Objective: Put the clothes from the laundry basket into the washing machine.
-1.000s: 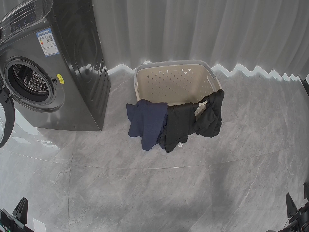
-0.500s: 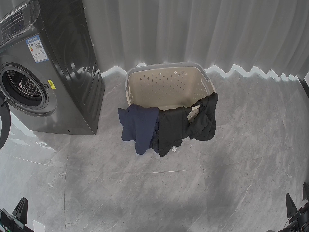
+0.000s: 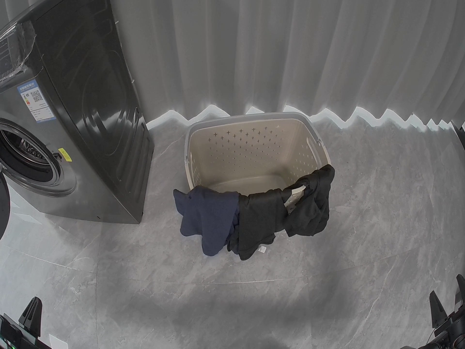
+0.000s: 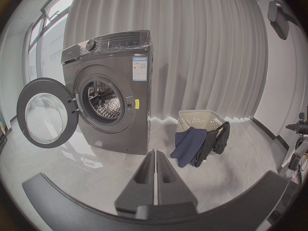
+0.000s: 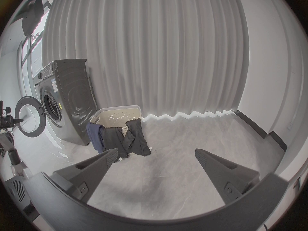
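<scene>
Black plastic fingers of the left gripper point(image 4: 155, 152) are pressed together, with nothing between them. It hangs high over the grey stone-look floor point(image 3: 242, 296), well apart from the clothes. The right gripper point(image 5: 155, 151) is black too. Its two fingers are spread wide apart and hold nothing. It is also high over the floor, well apart from the basket.

Farther out, the cream plastic laundry basket point(image 3: 252, 118) stands on the floor. It has little star-shaped holes in its walls. A dark blue cloth point(image 3: 208, 214) hangs over its near rim, at the end toward the washer, and drapes down the outside. Black clothes point(image 3: 264, 216) touch it and hang over the same rim and around the near right corner.

Left of the basket, near it, stands the dark grey metal washing machine point(image 3: 97, 122). Its round door point(image 4: 46, 113) with a glass window is swung wide open, and the shiny steel drum point(image 4: 104, 100) shows inside. Behind it all hangs a long grey curtain point(image 3: 290, 39) with many folds.
</scene>
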{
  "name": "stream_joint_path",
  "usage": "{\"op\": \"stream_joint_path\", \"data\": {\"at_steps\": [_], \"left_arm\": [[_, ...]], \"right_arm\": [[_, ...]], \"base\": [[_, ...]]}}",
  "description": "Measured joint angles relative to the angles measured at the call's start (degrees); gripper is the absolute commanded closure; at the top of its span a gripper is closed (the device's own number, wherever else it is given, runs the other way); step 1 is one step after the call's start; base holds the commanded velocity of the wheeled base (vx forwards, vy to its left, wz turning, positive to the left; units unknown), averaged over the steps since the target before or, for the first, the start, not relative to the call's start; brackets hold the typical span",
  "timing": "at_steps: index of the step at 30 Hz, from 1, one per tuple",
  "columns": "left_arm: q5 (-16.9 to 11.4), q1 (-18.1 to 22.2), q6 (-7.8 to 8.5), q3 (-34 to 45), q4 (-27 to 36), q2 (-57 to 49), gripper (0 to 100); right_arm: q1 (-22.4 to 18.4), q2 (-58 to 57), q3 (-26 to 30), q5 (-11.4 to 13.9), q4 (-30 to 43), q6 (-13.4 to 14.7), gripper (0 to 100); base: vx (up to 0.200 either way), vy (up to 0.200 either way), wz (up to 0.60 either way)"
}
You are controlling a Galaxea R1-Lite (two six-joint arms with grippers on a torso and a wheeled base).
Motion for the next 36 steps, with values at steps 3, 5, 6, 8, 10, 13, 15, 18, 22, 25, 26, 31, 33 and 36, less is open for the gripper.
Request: {"op": "stream_joint_path", "data": {"at_steps": [3,5,6,8,10,13,15,18,22,25,26,31,33,36], "left_arm": [[-0.02,0.02,-0.05,0.0,-0.05,0.0,100],[0.0,-0.07,-0.07,0.0,-0.02,0.0,100],[-0.02,-0.02,-0.07,0.0,-0.02,0.0,100],[0.0,0.0,-0.1,0.0,-0.02,0.0,100],[0.0,-0.05,-0.07,0.0,-0.02,0.0,100],[0.0,0.0,-0.1,0.0,0.0,0.0,100],[0.0,-0.02,-0.07,0.0,-0.02,0.0,100],[0.0,0.0,-0.1,0.0,-0.02,0.0,100],[0.0,0.0,-0.1,0.0,-0.02,0.0,100],[0.0,-0.02,-0.1,0.0,-0.02,0.0,100],[-0.02,-0.02,-0.1,0.0,-0.02,0.0,100],[-0.02,0.0,-0.1,0.0,-0.02,0.0,100],[0.0,0.0,-0.1,0.0,-0.02,0.0,100],[-0.02,0.0,-0.1,0.0,-0.02,0.0,100]], "right_arm": [[0.09,0.0,0.0,0.0,0.06,0.05,0],[0.0,0.0,0.0,0.01,0.04,0.05,0],[0.05,0.0,0.0,0.01,0.04,0.05,0],[0.13,0.0,0.0,0.01,0.0,0.1,0],[0.02,0.0,0.0,0.01,-0.02,0.13,0],[0.13,0.0,0.0,-0.05,0.0,0.24,0],[0.05,0.0,0.0,-0.1,0.04,0.29,0],[0.02,0.0,0.0,-0.02,0.04,0.11,0],[0.02,0.0,0.0,0.04,0.04,-0.09,0],[0.02,0.0,0.0,0.17,0.06,-0.52,0],[0.02,0.0,0.0,0.23,0.04,-0.57,0],[0.02,0.0,0.0,0.28,-0.07,-0.55,0],[0.02,0.0,0.0,0.33,-0.39,-0.52,0],[0.02,0.0,-1.82,0.39,-0.69,-0.5,0]], "base": [[0.0,0.0,0.0],[0.0,0.0,0.0],[0.0,0.0,0.0],[0.0,0.0,0.0],[0.0,0.0,0.0],[0.0,0.0,0.0],[0.0,0.0,0.0],[0.0,0.0,0.0],[0.0,0.0,0.0],[0.0,0.0,0.0],[0.0,0.0,0.0],[0.0,0.0,0.0],[0.0,0.0,0.0],[0.0,0.0,0.0]]}}
